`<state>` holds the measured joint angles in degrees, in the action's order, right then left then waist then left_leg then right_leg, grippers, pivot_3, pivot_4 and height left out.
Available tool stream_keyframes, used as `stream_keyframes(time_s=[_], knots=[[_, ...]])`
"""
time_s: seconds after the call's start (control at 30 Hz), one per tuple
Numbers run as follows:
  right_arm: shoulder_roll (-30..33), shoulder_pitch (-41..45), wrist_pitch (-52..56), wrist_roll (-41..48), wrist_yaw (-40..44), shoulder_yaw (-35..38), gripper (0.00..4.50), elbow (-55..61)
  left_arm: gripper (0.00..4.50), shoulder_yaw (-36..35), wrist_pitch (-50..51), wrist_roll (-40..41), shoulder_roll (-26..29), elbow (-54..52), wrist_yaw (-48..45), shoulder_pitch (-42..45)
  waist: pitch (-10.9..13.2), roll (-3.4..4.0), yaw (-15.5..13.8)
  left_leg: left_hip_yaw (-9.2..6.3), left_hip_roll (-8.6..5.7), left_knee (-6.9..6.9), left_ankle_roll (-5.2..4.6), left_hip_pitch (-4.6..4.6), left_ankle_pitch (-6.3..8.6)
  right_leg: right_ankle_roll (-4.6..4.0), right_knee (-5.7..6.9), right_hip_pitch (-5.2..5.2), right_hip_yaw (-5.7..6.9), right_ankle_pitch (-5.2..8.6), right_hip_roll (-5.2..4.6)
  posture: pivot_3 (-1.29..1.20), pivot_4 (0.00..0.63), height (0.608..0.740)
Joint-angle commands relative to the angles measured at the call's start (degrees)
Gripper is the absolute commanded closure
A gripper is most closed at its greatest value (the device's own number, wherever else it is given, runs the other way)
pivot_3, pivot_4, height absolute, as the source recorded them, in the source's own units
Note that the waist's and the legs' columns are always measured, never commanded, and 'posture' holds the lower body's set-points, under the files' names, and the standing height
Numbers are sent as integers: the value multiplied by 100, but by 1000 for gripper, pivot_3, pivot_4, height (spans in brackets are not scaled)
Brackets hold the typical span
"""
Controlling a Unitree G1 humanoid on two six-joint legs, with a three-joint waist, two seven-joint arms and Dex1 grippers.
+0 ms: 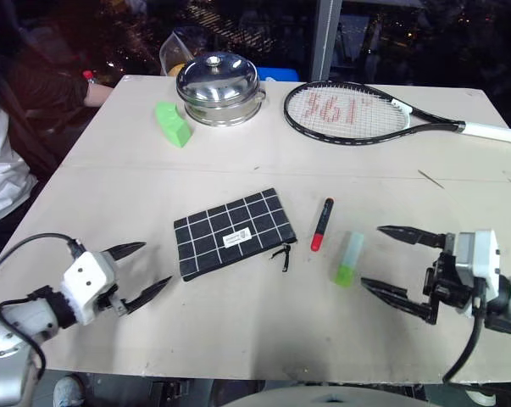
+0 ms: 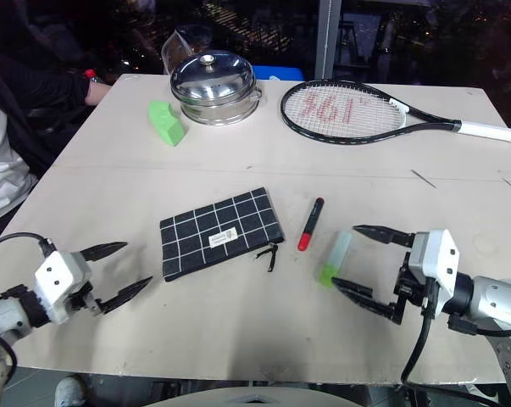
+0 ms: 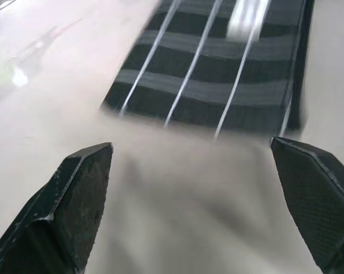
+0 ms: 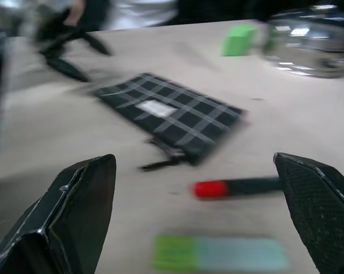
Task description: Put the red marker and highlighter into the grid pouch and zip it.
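**A:** Pouch (image 1: 233,233) first: it lies flat near the middle of the table (image 1: 263,161), a little toward the near edge, tilted, with its zip side facing that edge and the pull cord (image 1: 282,253) trailing off the near right corner. The marker (image 1: 322,224) lies just right of it, apart, red end toward the near edge. The highlighter (image 1: 350,258) is right of that again, nearer the near edge, green end down.

**B:** And the end effectors?

**A:** Both spread wide, both empty. The left end effector (image 1: 141,273) hovers off the pouch's left end, aimed at it; the right end effector (image 1: 392,263) sits just right of the highlighter.

**B:** So what does the step want?

**A:** I'd judge nothing is in the pouch yet, and it looks closed. So open it first: left pins the pouch's left end, right takes the cord and draws along the zip line, low and parallel to the table, or the fabric will just slide. The pens should be taken across their barrels, since they can roll.

**B:** What can't you make out?

**A:** The zip teeth are too small to read, so closed is only a guess. The wrist views are blurred. At the far edge, behind the pot (image 1: 219,87), something is cut off. The racket (image 1: 357,114) and green block (image 1: 174,123) are well clear.
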<state>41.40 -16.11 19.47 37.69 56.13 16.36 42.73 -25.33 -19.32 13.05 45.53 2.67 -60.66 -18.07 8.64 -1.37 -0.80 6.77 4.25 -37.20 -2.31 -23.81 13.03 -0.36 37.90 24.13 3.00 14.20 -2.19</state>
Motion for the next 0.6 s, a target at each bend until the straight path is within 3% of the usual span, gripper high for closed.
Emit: stream_keyframes(time_s=[0.03, 0.13, 0.23, 0.47, 0.57, 0.6], knots=[[-61, -103, -322, 8, 146, -22, 0, 100, 12, 292, -1605, -491, 146, 854, -77, 416, 0, -1, -20, -1, 0, -1, 0, -1, 0, 0, 0, 0, 2, 0, 0, 0, 150, 740], [-113, -317, -585, -166, 222, -13, 0, 8, 12, 910, -2902, -1247, 90, 1562, 228, 1146, -6, 0, -65, 2, -3, -9, 22, -3, 13, 3, -1, -2, 15, 1, -23, 0, 150, 740], [-152, -407, -704, -233, 174, 11, 0, -11, 12, 1367, -3502, -1632, -58, 1987, 563, 1843, -20, 18, -106, 9, -8, -15, 18, -1, 15, 3, -2, -14, 25, 0, -38, 0, 150, 740], [-235, -477, -832, -559, -114, -125, 0, 4, 12, 2437, -3682, -1880, -364, 2120, 839, 2621, -30, 19, -97, 10, -4, -19, -15, 2, 3, 18, 0, -30, 27, -6, -21, 0, 150, 740], [-319, -395, -702, -784, -491, -312, 0, 64, 875, 2769, -3137, -1466, -419, 1819, 666, 2644, -33, 24, -51, 8, -2, -18, -15, 6, 3, 41, 2, -32, 27, 5, -14, 0, 150, 740], [-345, -367, -643, -910, -650, -406, 0, 115, 1398, 2810, -2868, -1331, -477, 1687, 686, 2669, -33, 24, -35, 8, -1, -19, -15, 7, 3, 43, 4, -32, 27, 6, -14, 0, 150, 740]])
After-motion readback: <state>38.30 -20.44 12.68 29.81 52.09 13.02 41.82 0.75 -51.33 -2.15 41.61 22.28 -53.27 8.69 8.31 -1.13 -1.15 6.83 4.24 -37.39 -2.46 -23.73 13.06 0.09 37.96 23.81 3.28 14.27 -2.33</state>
